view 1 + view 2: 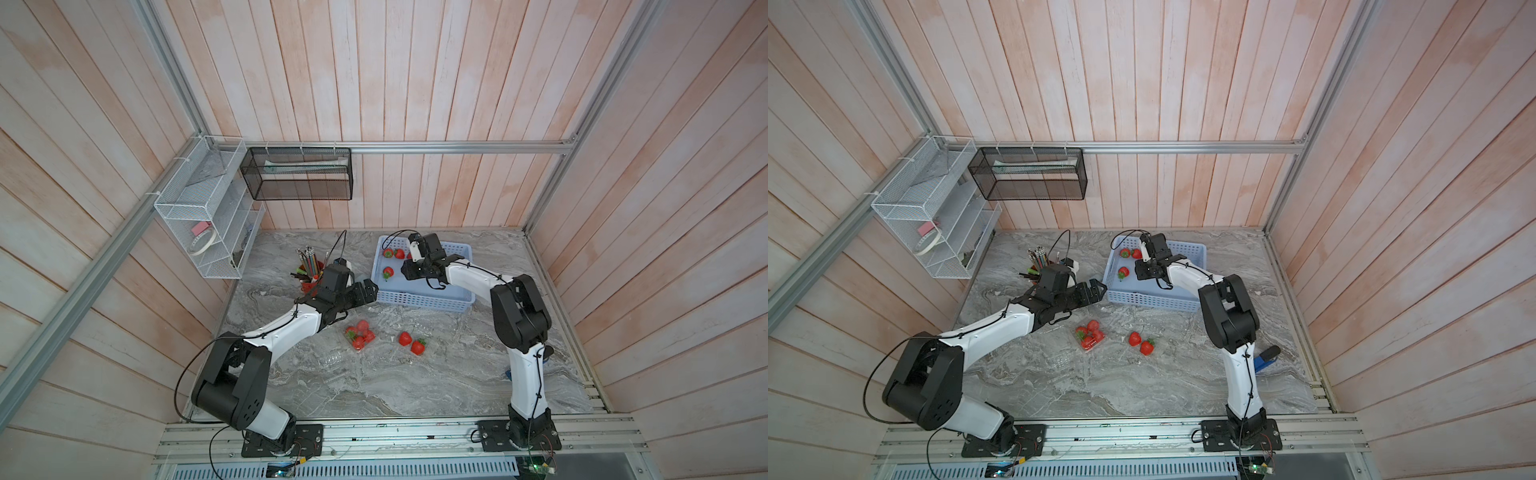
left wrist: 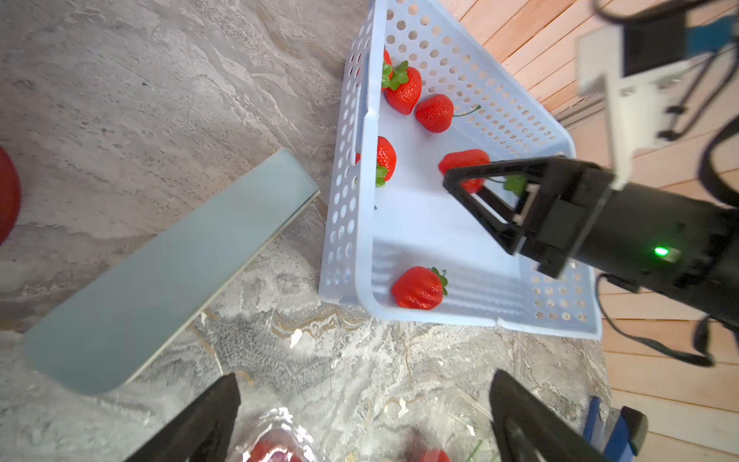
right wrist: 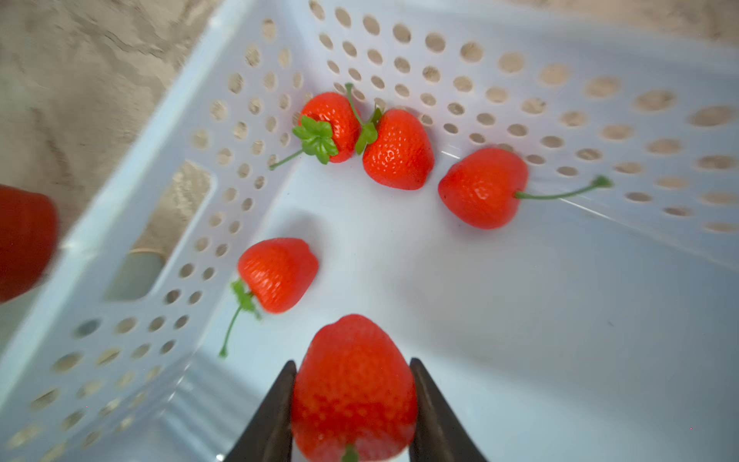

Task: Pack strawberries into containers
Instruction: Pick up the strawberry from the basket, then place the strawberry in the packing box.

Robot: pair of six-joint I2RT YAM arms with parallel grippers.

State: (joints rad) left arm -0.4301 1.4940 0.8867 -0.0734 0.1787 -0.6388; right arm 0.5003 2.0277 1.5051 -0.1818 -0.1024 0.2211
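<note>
My right gripper (image 3: 352, 363) is inside the light-blue basket (image 3: 520, 100), shut on a red strawberry (image 3: 354, 392) that fills the gap between its fingers. Several more strawberries (image 3: 400, 150) lie loose on the basket floor. In the left wrist view the right gripper (image 2: 460, 180) reaches into the basket with the held berry (image 2: 464, 160). My left gripper (image 2: 364, 376) hangs open over the marble, empty, beside the basket's front left corner (image 1: 370, 291). A clear container (image 1: 359, 336) holds several berries. Two berries (image 1: 411, 343) lie to its right. Another clear container (image 1: 332, 357) lies empty.
A red pencil cup (image 1: 309, 276) stands behind my left arm. A pale flat board (image 2: 160, 272) lies on the table left of the basket. A blue-handled tool (image 1: 1264, 359) lies near the right arm's base. Wire racks (image 1: 199, 208) hang on the back left wall.
</note>
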